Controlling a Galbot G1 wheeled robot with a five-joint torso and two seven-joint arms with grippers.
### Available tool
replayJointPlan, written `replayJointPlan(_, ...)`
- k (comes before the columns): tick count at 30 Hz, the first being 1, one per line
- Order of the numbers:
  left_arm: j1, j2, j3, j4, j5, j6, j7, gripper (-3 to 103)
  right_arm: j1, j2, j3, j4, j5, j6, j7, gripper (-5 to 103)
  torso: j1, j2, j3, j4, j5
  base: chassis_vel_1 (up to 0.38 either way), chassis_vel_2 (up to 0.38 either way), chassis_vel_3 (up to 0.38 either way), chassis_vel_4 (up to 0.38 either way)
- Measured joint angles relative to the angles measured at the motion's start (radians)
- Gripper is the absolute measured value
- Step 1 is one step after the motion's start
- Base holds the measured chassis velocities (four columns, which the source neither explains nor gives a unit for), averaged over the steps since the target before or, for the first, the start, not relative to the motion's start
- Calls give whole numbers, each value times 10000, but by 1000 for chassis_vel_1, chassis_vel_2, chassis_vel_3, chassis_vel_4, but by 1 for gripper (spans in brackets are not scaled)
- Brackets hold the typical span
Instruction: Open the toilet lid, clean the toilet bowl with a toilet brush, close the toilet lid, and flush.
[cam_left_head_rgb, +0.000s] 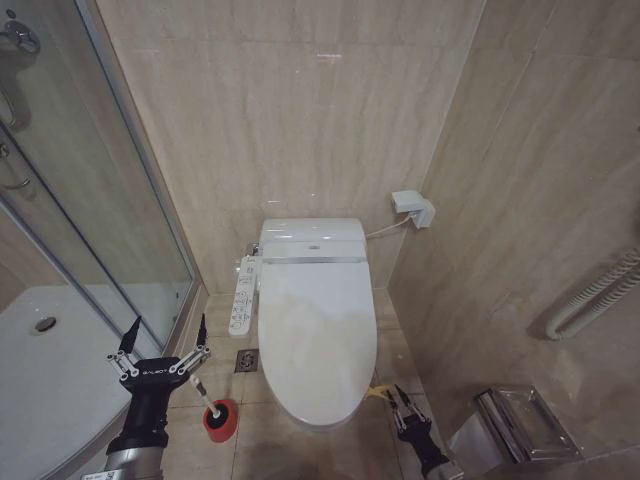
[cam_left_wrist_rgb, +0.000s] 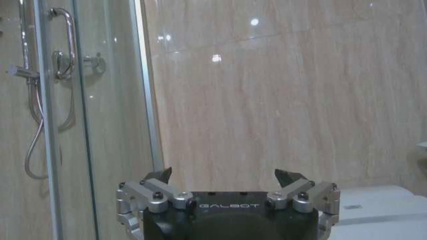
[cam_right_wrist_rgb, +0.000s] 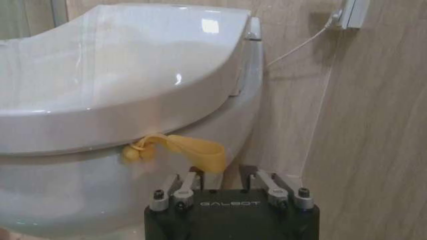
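Right hand (cam_left_head_rgb: 398, 397) low by front right edge of closed toilet lid (cam_left_head_rgb: 315, 330), fingers slightly apart, empty, yellow loop (cam_right_wrist_rgb: 190, 149) just ahead. Lid's long axis runs away toward wall. Left hand (cam_left_head_rgb: 163, 342) spread wide, empty, above toilet brush (cam_left_head_rgb: 205, 395) on floor.

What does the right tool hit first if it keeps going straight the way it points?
Probably the yellow loop hanging under the closed toilet lid; the right tool, nearly closed, points right at it. Depth is unclear.
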Motion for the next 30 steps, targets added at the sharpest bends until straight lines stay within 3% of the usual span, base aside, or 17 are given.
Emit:
replayJointPlan(3,0,0,0,0,0,0,0,100,-24,15,-4,6,9,86,-11,33,0,0,0,0,0,0,0,0,0)
replayJointPlan(4,0,0,0,0,0,0,0,100,-33,16,-6,7,10,99,-16,61,0,0,0,0,-1,0,0,0,0)
replayJointPlan(11,0,0,0,0,0,0,0,100,-72,26,-35,8,6,193,-20,61,0,0,0,0,0,0,0,0,0)
replayJointPlan(12,0,0,0,0,0,0,0,100,-78,28,-49,7,5,196,-21,88,0,0,0,0,-1,0,0,0,0)
replayJointPlan(19,0,0,0,0,0,0,0,100,9,18,-168,-63,-80,250,-14,88,0,0,0,0,0,0,0,0,0)
replayJointPlan(20,0,0,0,0,0,0,0,100,73,14,-185,-138,-174,318,-9,100,0,0,0,0,0,0,0,0,0)
replayJointPlan(30,0,0,0,0,0,0,0,100,288,-168,-354,-57,-436,370,96,100,1,0,0,0,-1,0,0,0,0)
